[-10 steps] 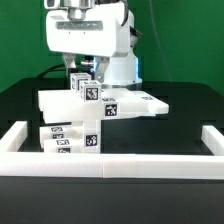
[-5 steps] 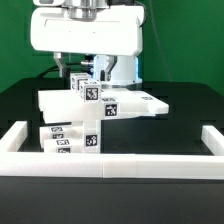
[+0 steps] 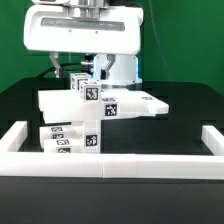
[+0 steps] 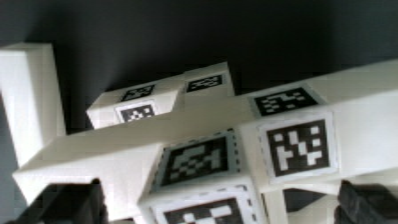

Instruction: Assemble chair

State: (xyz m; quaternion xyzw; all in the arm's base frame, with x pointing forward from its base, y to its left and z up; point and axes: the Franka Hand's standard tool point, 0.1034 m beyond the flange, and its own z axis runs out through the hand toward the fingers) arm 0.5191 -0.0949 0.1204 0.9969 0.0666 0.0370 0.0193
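The partly built chair (image 3: 96, 112) stands just behind the front rail: stacked white blocks with marker tags and a flat seat panel (image 3: 135, 102) reaching toward the exterior view's right. My gripper (image 3: 77, 66) hangs directly above its top block, open, with nothing between the fingers. In the wrist view the chair (image 4: 214, 140) fills the picture, its tagged faces turned toward the camera. The dark fingertips (image 4: 68, 205) stand far apart on either side of a tagged block without touching it. The gripper (image 4: 217, 205) is above that block.
A low white border rail (image 3: 110, 166) runs along the front and up both sides of the black table. It also shows as a white strip, the rail (image 4: 22, 90), in the wrist view. A green wall stands behind. The arm's white body (image 3: 125, 68) is behind the chair.
In the exterior view the gripper has turned in place, still open. The chair has not moved.
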